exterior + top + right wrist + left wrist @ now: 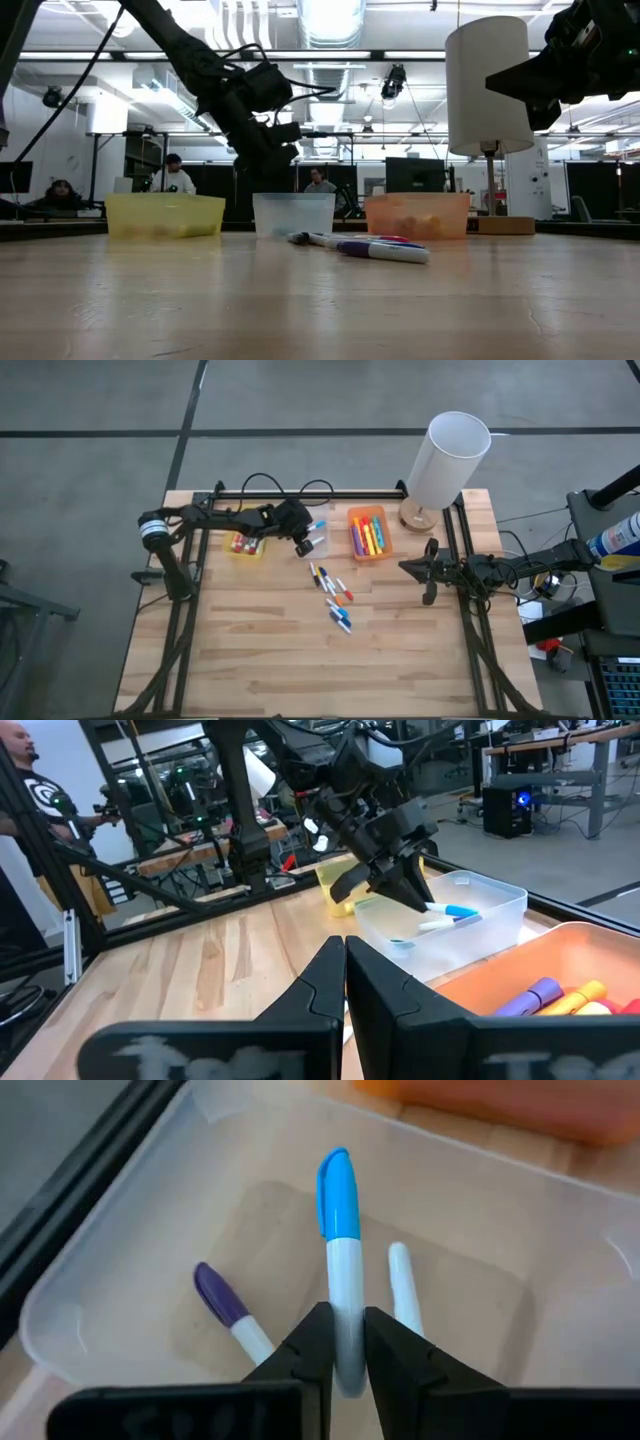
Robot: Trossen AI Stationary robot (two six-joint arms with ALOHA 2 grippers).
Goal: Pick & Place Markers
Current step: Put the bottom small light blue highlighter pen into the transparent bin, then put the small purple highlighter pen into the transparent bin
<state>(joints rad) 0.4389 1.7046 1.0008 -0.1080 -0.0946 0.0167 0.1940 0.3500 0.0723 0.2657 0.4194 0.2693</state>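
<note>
My left gripper (306, 538) hovers over the clear bin (322, 545) and is shut on a white marker with a blue cap (338, 1190). Two more markers lie on the bin's floor, a purple-capped one (224, 1302) and a white one (404, 1285). Several loose markers (331, 596) lie flat on the table's middle. Others fill the orange bin (369, 533). My right gripper (426, 571) waits shut above the table's right side, touching nothing. My left gripper pinches the blue-capped marker by its white barrel (346, 1332), toward the end opposite the cap, between its two fingers (312, 1342). The fingers slant down into the clear bin from above. The marker points forward past the fingertips, cap end (461, 910) out over the bin.
A yellow bin (247, 546) holding a few markers stands left of the clear one. A lamp with a tall white shade (449, 460) stands on the far right corner. Black rails run along the table's left, far and right edges. People sit in the room beyond.
</note>
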